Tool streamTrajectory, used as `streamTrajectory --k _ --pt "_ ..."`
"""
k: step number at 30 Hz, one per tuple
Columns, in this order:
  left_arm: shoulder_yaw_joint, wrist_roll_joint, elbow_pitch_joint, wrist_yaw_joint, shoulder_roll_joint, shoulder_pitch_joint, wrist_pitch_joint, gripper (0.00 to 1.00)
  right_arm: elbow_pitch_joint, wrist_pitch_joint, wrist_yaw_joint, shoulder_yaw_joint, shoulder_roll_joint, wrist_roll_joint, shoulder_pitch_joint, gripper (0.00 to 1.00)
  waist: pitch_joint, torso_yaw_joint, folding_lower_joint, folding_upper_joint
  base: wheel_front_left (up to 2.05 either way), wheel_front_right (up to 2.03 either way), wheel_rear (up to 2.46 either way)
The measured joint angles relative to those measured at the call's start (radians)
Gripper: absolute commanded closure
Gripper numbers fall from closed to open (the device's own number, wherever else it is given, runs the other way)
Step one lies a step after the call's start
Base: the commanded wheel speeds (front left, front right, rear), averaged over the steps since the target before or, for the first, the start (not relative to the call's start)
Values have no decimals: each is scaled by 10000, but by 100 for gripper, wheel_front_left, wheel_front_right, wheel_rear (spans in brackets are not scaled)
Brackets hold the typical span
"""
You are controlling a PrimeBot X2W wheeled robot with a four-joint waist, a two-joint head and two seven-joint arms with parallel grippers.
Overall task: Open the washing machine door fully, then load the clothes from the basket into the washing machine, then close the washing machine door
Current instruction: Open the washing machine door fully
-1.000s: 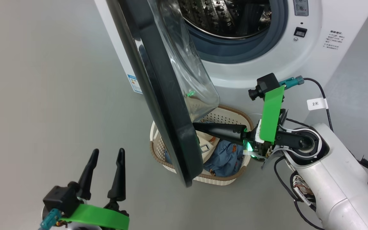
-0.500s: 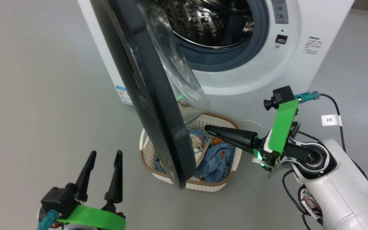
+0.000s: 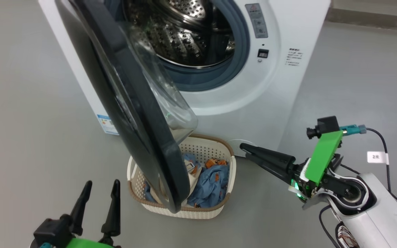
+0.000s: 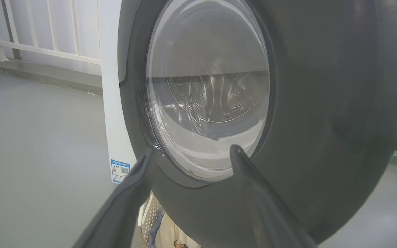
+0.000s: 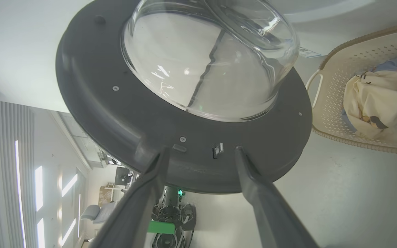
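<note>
The washing machine [image 3: 281, 86] stands with its steel drum [image 3: 184, 34] exposed. The washing machine door [image 3: 129, 113] hangs part-way open, edge-on to me, its glass bowl [image 3: 165, 93] facing the drum. Under its lower rim sits the basket [image 3: 184, 210] with the clothes: light blue garments [image 3: 212, 181] and a cream one [image 5: 370, 100]. My right gripper [image 3: 245, 150] is open just right of the basket, pointing at the door's inner face [image 5: 122, 113] near its latch [image 5: 218, 150]. My left gripper [image 3: 100, 186] is open at the lower left, facing the door's outer glass [image 4: 209, 89].
Grey floor lies all around. A cable with a white tag [image 3: 376, 156] trails by my right arm. A raised kerb [image 3: 374, 15] runs at the back right. A white railing [image 4: 47, 41] stands behind the machine's left side, whose lower corner carries a blue label [image 4: 120, 170].
My right gripper was shut and reaching over the basket behind the door's edge; it has pulled back to the right and opened. The head camera has shifted too. The left gripper stays open.
</note>
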Motion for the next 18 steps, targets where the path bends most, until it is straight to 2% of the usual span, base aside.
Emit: streamTrajectory --k 18 --pt "466 21 -153 0 176 534 0 0 -393 -1795 0 -439 -527 -105 1303 0 -479 -1134 0 0 0 0 0"
